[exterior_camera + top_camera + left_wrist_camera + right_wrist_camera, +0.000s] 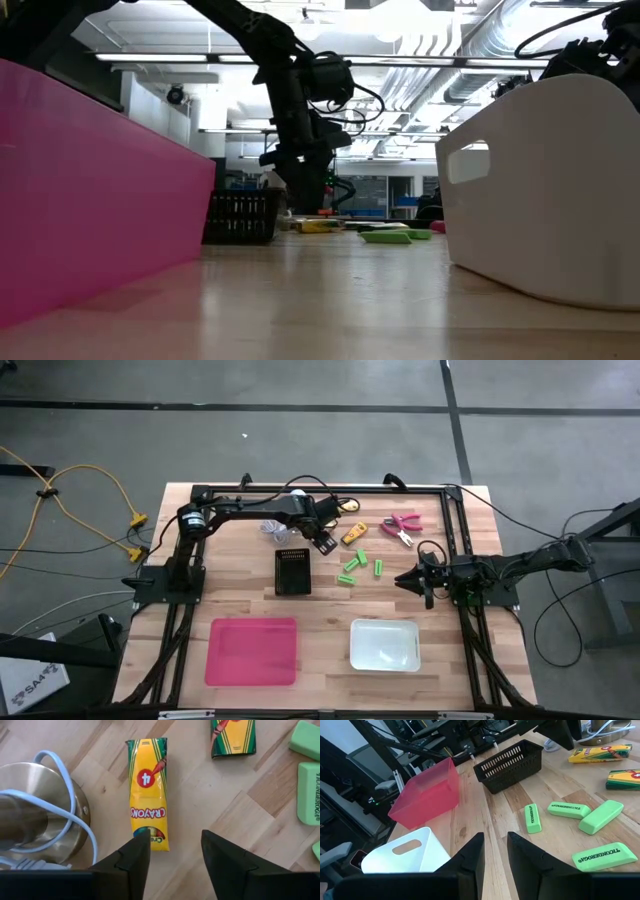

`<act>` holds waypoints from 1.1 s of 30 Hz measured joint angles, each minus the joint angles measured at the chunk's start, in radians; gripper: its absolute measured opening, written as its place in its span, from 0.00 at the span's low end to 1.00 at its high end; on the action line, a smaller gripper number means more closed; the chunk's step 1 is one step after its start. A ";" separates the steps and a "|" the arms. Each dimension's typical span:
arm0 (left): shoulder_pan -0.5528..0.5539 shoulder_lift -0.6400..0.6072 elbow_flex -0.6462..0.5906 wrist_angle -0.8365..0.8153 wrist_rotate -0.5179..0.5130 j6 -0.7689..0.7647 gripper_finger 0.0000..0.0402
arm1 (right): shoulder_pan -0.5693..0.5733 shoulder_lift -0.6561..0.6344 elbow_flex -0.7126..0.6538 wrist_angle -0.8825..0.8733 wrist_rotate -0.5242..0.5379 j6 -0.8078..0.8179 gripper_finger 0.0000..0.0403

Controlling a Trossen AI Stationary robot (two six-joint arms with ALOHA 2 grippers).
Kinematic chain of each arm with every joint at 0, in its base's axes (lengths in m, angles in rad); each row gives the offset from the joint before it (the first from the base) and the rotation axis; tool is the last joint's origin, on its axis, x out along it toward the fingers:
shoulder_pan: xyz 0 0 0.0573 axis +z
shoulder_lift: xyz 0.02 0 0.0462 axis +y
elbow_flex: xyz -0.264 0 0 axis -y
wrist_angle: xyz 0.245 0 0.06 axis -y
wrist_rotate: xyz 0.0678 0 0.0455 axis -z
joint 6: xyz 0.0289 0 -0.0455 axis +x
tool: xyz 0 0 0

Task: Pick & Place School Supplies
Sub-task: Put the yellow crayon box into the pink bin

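My left gripper [322, 543] [175, 847] is open and points down over the far middle of the table. Its fingers stand over the near end of a yellow crayon pack [147, 790] [352, 536] lying flat; I cannot tell whether one fingertip touches it. A second crayon pack [232, 737] lies beyond. Green erasers [355, 563] [569, 810] lie flat to the right of the black basket. Pink-handled pliers [400, 525] lie farther back. My right gripper [410, 580] [495, 847] waits at the right side, level, open by a narrow gap, short of the erasers.
A brass lamp base with a pale coiled cord [40, 810] stands right beside the left gripper. The black ribbed basket [292, 570] sits mid-table. A pink bin [252, 650] and a white bin [385, 643] stand near the front edge. A dark frame [320, 490] borders the table.
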 joint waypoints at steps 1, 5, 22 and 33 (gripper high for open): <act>0.000 0.001 0.000 0.000 0.000 0.000 0.47 | 0.000 0.000 0.000 0.000 0.000 0.000 0.18; 0.003 0.001 0.000 0.000 0.000 -0.001 0.54 | 0.000 0.000 0.000 0.000 0.000 0.000 0.18; 0.018 0.052 0.000 -0.003 0.014 -0.018 0.57 | 0.000 0.000 0.000 0.000 0.000 0.000 0.18; 0.021 0.057 0.001 -0.004 -0.030 -0.023 0.57 | 0.000 0.000 0.000 0.000 0.000 0.000 0.18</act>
